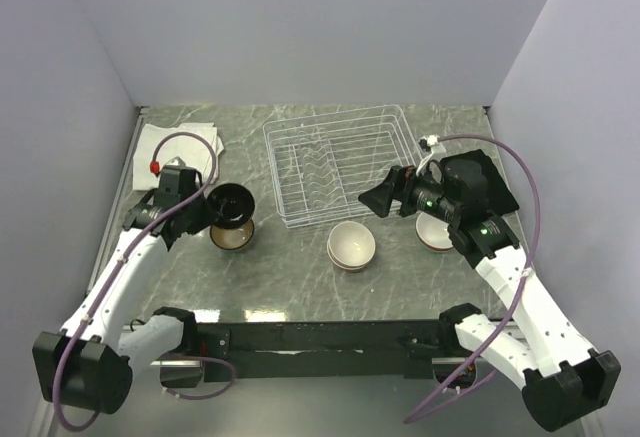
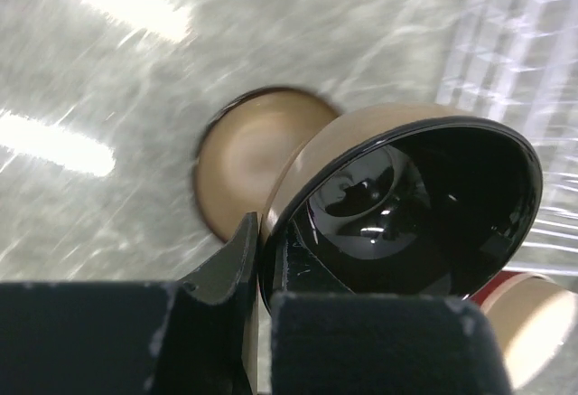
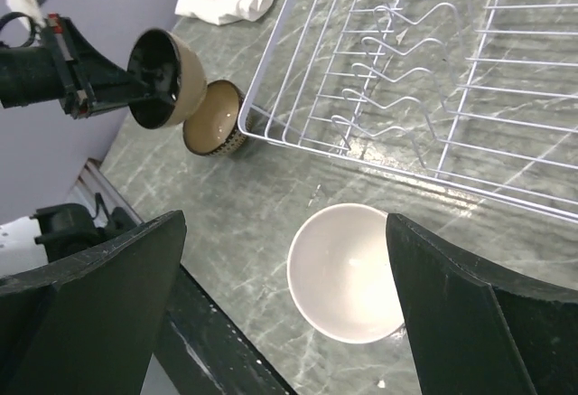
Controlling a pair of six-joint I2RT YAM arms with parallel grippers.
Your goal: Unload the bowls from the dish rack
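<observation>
My left gripper (image 2: 262, 273) is clenched on the rim of the black-glazed bowl (image 2: 406, 205), which hangs tilted above a tan bowl (image 2: 253, 151) on the desk, left of the dish rack (image 1: 330, 167). My right gripper (image 1: 378, 200) stands released over a white-lined bowl (image 3: 348, 273). Risk: the thin pinch on glossy glaze could slip, dropping bowl onto bowl. Blur hides the gap between them.
</observation>
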